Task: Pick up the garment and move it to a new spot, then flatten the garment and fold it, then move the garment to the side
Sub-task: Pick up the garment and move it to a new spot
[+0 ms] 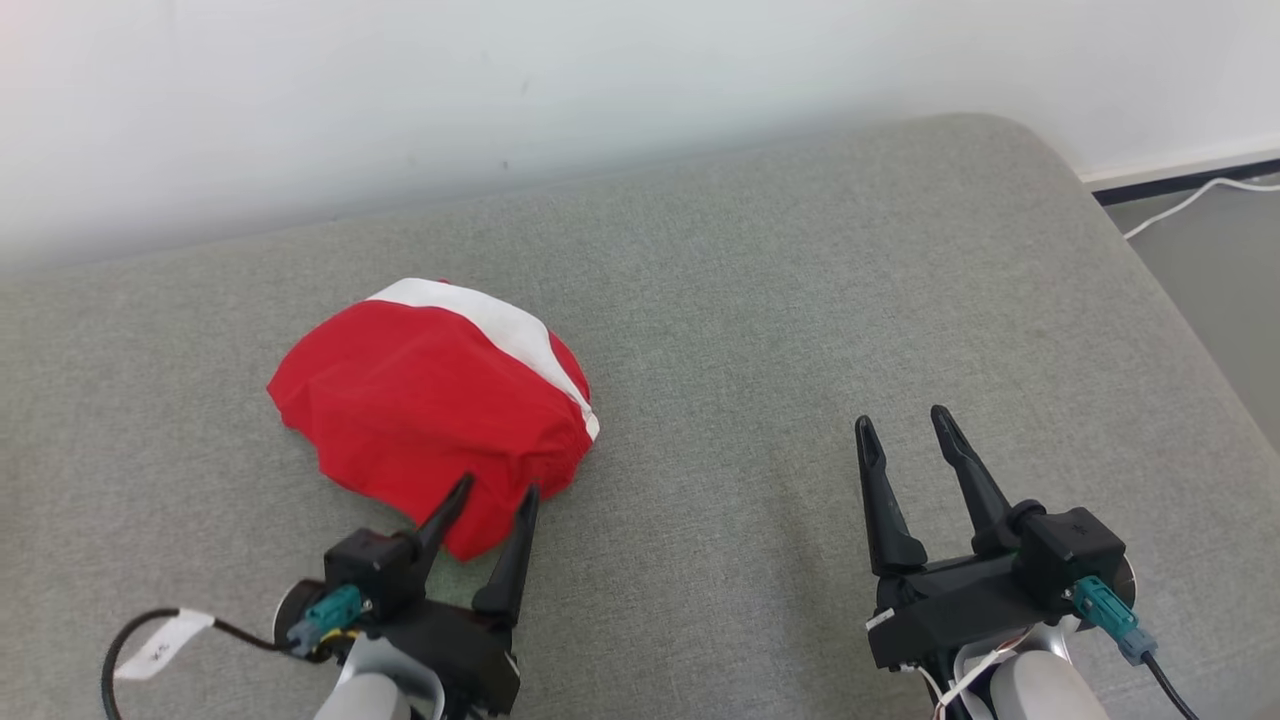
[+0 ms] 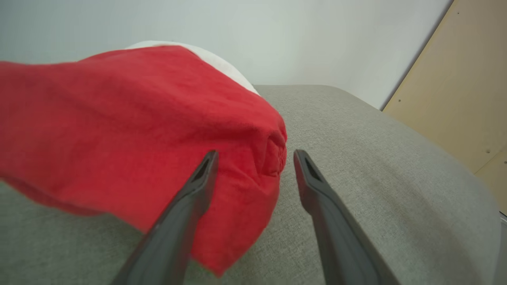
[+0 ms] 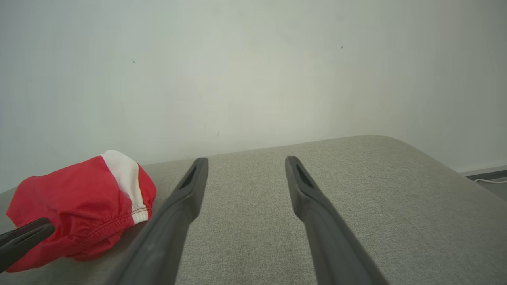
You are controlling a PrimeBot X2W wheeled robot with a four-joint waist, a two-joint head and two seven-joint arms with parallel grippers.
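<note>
In the head view, the garment [image 1: 430, 400], red with a white band [image 1: 500, 320], lies bunched in a rumpled mound on the left half of the cushion [image 1: 780, 300]. The left gripper [image 1: 498, 487] has its fingers spread and straddles the garment's corner nearest the cushion's front, pinching nothing. The right gripper [image 1: 901, 416], equally spread and empty, hovers over the cushion's bare right half.

In the left wrist view, the cloth looks thin and soft. We judge it light and limp, so it will sag from any single hold (no stiffness to count on). The puckered fold lying between the fingers looks to us like a fair place to pinch.

In the right wrist view, a gathered elastic hem [image 3: 119, 229] shows at the side of the mound facing the cushion's middle. We would take that thicker edge for the second hold. The cushion's middle and right half give open room for spreading. Its rounded right edge drops away and its back meets the wall [image 3: 253, 79], so we would keep the cloth clear of both.
</note>
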